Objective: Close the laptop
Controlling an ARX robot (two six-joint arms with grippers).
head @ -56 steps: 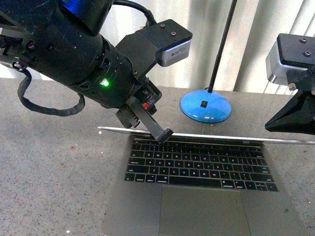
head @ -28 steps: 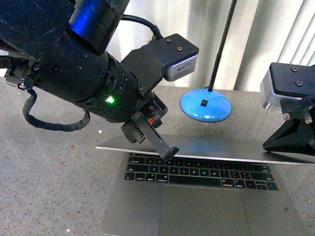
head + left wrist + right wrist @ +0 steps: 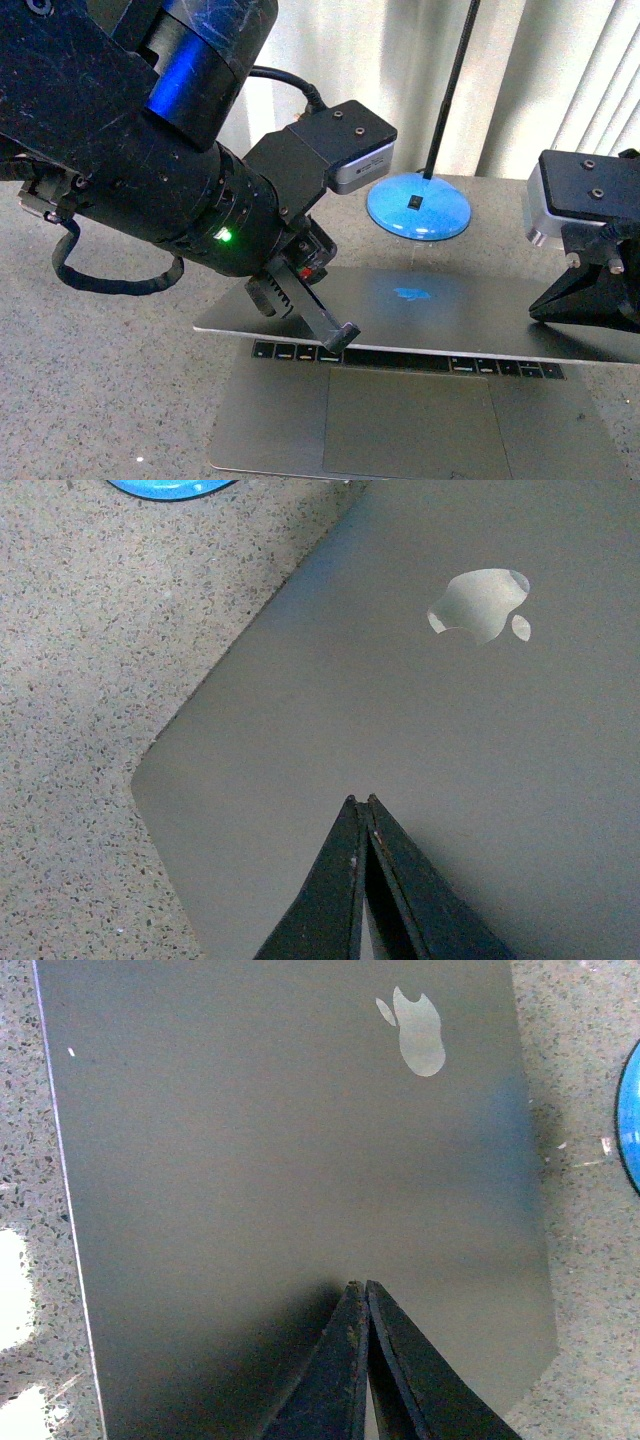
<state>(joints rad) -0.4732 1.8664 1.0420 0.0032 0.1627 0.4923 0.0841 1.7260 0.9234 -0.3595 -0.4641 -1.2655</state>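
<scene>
Laptop (image 3: 420, 305) lies on the speckled surface (image 3: 110, 400), its lid tilted low and nearly shut. It is stiff, smooth metal, likely slippery, with a fragile screen, so pressing flat near the lid's free edge suits better than gripping. The left pincer (image 3: 338, 336) and right pincer (image 3: 545, 310) are both clenched and empty, tips at the lid. Only the front view shows the uncovered key row (image 3: 400, 357); the wrist views show the apple logo (image 3: 480, 602).

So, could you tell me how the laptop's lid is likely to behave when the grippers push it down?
The laptop lid looks like a thin, rigid metal sheet, so it should probably pivot as one piece rather than flex. Its smooth matte surface may let the shut left gripper and right gripper slide. Nearly closed, it may drop shut by itself.
</scene>
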